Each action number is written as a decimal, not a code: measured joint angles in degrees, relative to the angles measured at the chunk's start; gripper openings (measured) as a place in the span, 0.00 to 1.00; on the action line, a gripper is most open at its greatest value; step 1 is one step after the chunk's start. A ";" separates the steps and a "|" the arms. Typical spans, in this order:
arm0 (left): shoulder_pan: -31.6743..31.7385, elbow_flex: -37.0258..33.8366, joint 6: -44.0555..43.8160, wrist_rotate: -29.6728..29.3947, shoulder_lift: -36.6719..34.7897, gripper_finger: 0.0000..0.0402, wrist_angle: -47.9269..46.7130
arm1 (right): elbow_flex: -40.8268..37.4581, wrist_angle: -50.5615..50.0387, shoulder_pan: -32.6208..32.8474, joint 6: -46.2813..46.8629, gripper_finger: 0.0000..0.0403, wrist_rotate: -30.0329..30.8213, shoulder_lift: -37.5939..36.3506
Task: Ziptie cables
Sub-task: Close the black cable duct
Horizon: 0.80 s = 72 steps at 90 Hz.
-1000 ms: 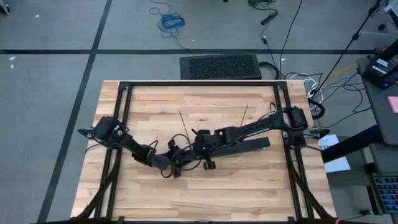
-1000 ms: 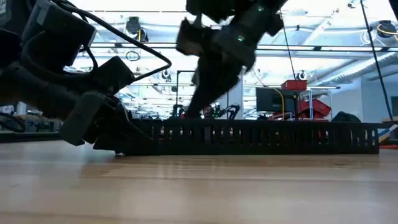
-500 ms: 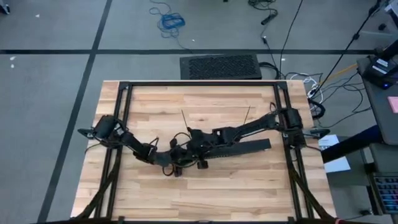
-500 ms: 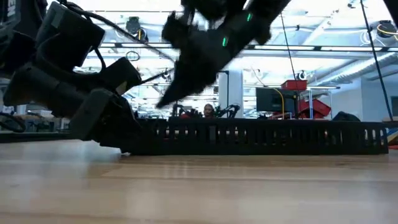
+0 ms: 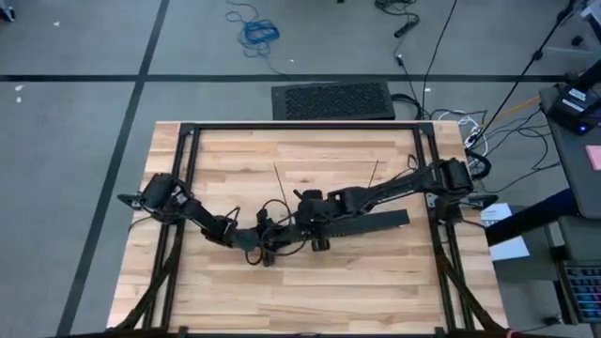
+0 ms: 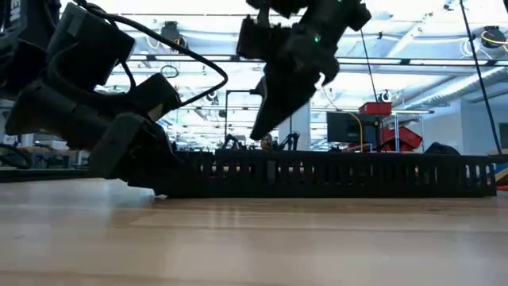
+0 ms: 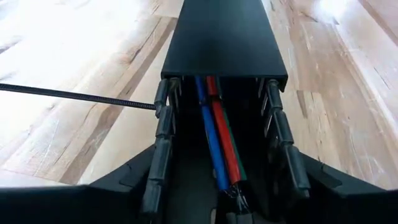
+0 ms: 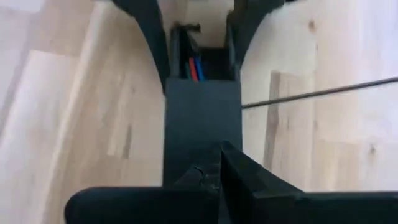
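Observation:
The long black slotted bar [image 5: 366,223] lies across the table's middle, its far part closed by a lid [image 7: 224,37]. The cables [image 7: 217,137], blue, red and green, lie inside its channel at the left end. My left gripper [image 5: 268,246] is shut on that end. One thin dark ziptie [image 7: 74,95] sticks out through the bar's wall. Two ziptie tails [image 5: 275,178] [image 5: 373,171] point toward the far edge. My right gripper [image 6: 258,135] hangs shut a little above the lid, tilted down toward the left, touching nothing. My left gripper holds the bar's left end [image 7: 163,134] between its two fingers, one on each outer slotted wall. The fingers come level from the table's left and lie along the bar. The bar rests on the table, open side up at this end.
A black metal frame [image 5: 300,127] runs round the tabletop. Bare wood [image 5: 310,291] stretches between the bar and the near edge. A dark mat [image 5: 333,99] and a blue cable coil [image 5: 258,33] lie on the floor beyond the far edge.
My right gripper swung toward the table's left over the bar, then came back toward the right and now hangs above the lid.

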 joint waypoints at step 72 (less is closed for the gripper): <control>-0.03 -0.06 0.25 -0.08 -0.19 0.60 0.60 | 0.00 5.35 0.48 -1.52 0.00 1.03 -0.94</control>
